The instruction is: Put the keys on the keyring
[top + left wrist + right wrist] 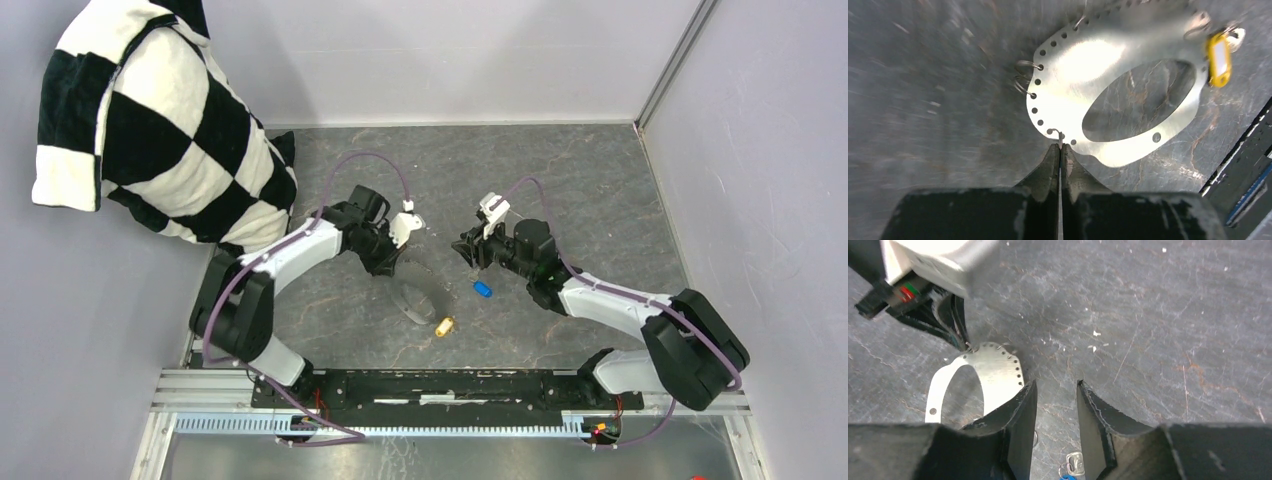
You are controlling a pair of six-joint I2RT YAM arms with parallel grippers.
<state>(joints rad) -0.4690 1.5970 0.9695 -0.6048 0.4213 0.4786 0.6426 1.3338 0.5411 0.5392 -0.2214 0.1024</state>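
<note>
Over the table, left end effector tilts down, closed at keyring.

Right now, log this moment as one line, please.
left claw: shut on rim of flat grey perforated metal keyring | right claw: open, empty | yellow-headed silver key: at keyring rim | blue-headed silver key: loose, apart from keyring

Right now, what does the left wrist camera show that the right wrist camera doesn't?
Only the left wrist view shows the yellow key, lying by the far edge of the keyring. Only the right wrist view shows the right tool, open, with the blue key on the table below the gap, at the frame's bottom edge. Both views show the keyring and the left tool, shut on its hole-lined rim.
</note>
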